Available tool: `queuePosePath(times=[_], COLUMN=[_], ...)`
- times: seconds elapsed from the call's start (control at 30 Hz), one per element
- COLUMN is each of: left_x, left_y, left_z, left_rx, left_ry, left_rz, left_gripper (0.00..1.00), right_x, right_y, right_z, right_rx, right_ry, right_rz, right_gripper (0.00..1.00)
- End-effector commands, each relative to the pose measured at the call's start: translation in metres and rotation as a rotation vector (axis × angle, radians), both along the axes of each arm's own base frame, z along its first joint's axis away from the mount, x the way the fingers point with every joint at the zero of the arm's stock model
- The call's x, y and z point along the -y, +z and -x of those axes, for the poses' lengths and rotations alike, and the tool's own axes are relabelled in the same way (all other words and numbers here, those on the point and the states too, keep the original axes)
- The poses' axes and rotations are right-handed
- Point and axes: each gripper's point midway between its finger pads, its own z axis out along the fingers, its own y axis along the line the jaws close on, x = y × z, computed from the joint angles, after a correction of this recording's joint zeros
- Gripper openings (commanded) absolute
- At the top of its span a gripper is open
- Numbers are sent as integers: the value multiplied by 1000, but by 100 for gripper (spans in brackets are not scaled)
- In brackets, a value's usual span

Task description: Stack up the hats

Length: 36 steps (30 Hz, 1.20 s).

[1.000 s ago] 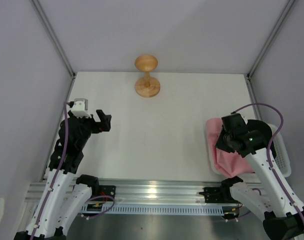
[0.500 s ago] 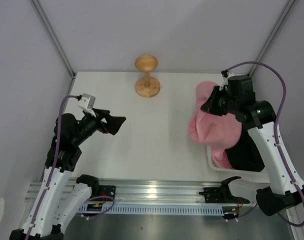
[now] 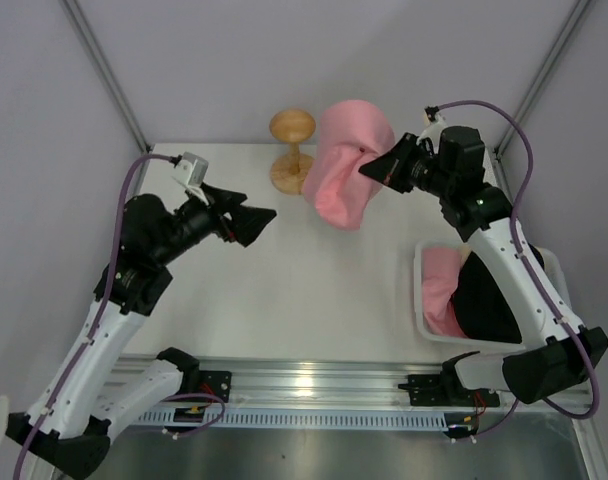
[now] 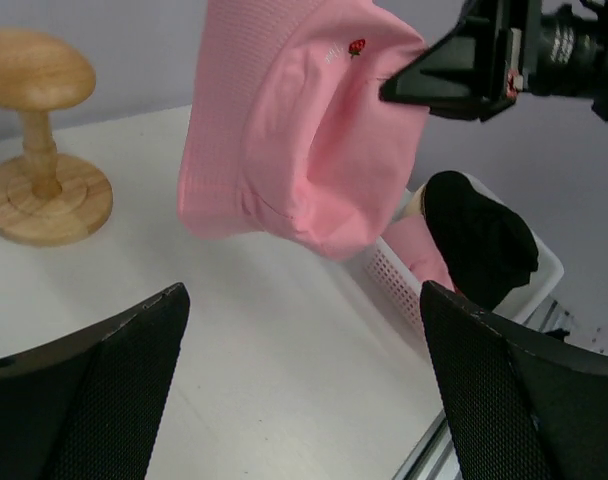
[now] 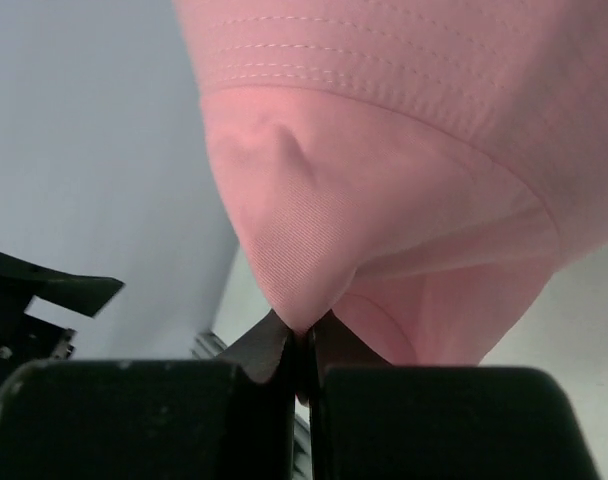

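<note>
My right gripper point(image 3: 369, 170) is shut on a fold of the pink hat point(image 3: 344, 165) and holds it high in the air, just right of the wooden stand. The hat hangs sideways, open side away from the gripper; it fills the right wrist view point(image 5: 404, 150) above the pinched jaws of that gripper point(image 5: 306, 345) and shows in the left wrist view point(image 4: 294, 130). My left gripper point(image 3: 256, 218) is open and empty, raised at the left and pointing toward the hat point(image 4: 304, 300). The black hat point(image 3: 489, 300) lies in the basket beside more pink fabric point(image 3: 439, 290). No beige hat shows clearly.
The wooden round-topped stand point(image 3: 293, 150) is at the back middle, close to the hanging hat; it also shows in the left wrist view point(image 4: 39, 150). The white perforated basket point(image 3: 421, 300) sits at the right front. Grey walls enclose the table.
My right arm lifted the pink hat out of the basket and carried it up and left toward the stand. My left arm rose and swung right, toward the hat.
</note>
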Motion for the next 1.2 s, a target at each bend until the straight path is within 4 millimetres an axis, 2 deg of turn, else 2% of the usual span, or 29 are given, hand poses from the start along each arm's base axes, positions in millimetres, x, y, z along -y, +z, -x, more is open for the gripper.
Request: queuePosePath(times=[0.0,0.07,0.17,0.2,0.27,0.3,0.33,0.4,0.47,0.67,0.77,0.87,0.9,0.93,1.0,1.03,1.1,1.17], left_x=[-8,2,31,36,47,53,56,57,62,66,70,77,80,83,89,93,96,99], left_y=[-2,-9,-11,-13,-18,-31,-31,-46,-53,-60,-63,-64,-64,-59,-67,-65,-85,-90], left_z=[-36,-40,-42,-44,-45,-51,-54,-57,-63,-72,-76,-80,-79,-81,-84,-84,-85,-85], left_rx=[-187,-236,-214,-209,-218,-256,-272,-362,-411,-477,-503,-513,-516,-505,-532,-537,-592,-617], left_ry=[244,273,234,240,242,253,268,303,324,374,386,377,360,347,344,331,342,335], left_rz=[89,110,83,75,57,40,44,43,45,104,130,170,181,202,197,197,149,134], left_gripper=[100,99,99,99,97,95,94,92,90,88,87,79,72,69,65,65,66,67], right_x=[-20,-20,-17,-17,-14,-14,-15,-20,-24,-27,-25,-24,-23,-23,-22,-21,-20,-20], right_y=[37,30,26,19,21,20,16,18,14,-4,-7,-11,-11,-13,-13,-16,-13,-13], right_z=[-14,-19,-25,-26,-26,-25,-25,-22,-20,-18,-17,-16,-16,-15,-14,-15,-15,-16], right_rx=[39,12,-19,-52,-65,-76,-90,-99,-117,-157,-169,-176,-177,-180,-177,-185,-174,-169], right_ry=[-20,-49,-86,-101,-119,-118,-117,-88,-68,-66,-80,-88,-90,-92,-98,-108,-109,-108], right_rz=[-256,-260,-251,-237,-242,-247,-252,-277,-282,-310,-335,-342,-340,-338,-343,-349,-361,-360], right_gripper=[0,0,0,0,0,0,0,0,0,0,0,0,0,0,0,0,0,0])
